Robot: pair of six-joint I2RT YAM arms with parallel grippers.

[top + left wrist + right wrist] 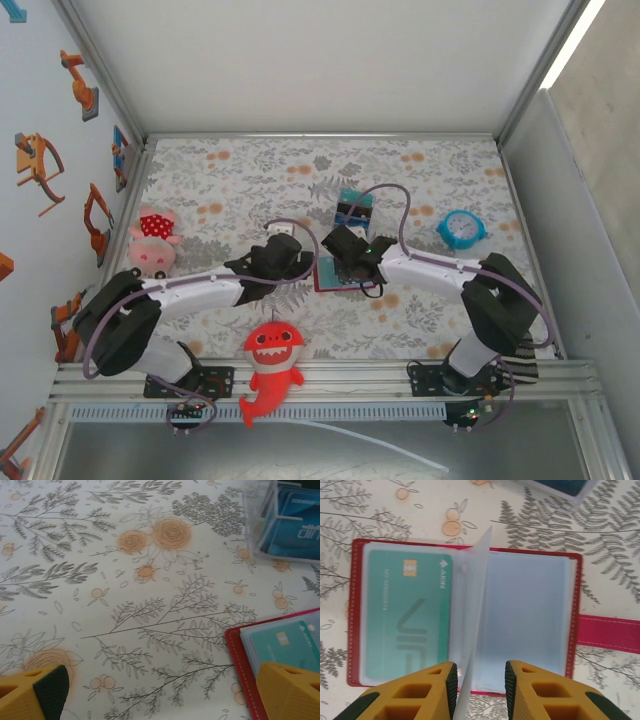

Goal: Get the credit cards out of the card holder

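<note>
I have the dark red folding card holder (525, 625) lying open near the flowered table's (420, 170) middle. My right gripper (481, 680), fingers partly apart and holding nothing, straddles its clear upright leaf (477, 595). The teal credit card (410, 620) sits sleeved on the half away from the strap (610, 632), long axis towards those fingers. My left gripper (160, 692) gapes empty beside the holder

Card holder (530, 620): we see a dark red, leather-like cover, matt, with a stitched edge.
Sleeve (477, 595): thin clear plastic, faintly frosted.
Credit card (407, 615): smooth teal plastic with low gloss.
Tablecloth (125, 605): printed and matt; we cannot tell cloth from vinyl.
Right gripper (479, 677): matt yellow moulded plastic, with dark, finely textured pads (451, 680).
Card box (255, 515): we see clear hard plastic, glossy.
Shark toy (270, 365): red plush fabric.
Rail (330, 385): bare ribbed metal, dull silver.
</note>
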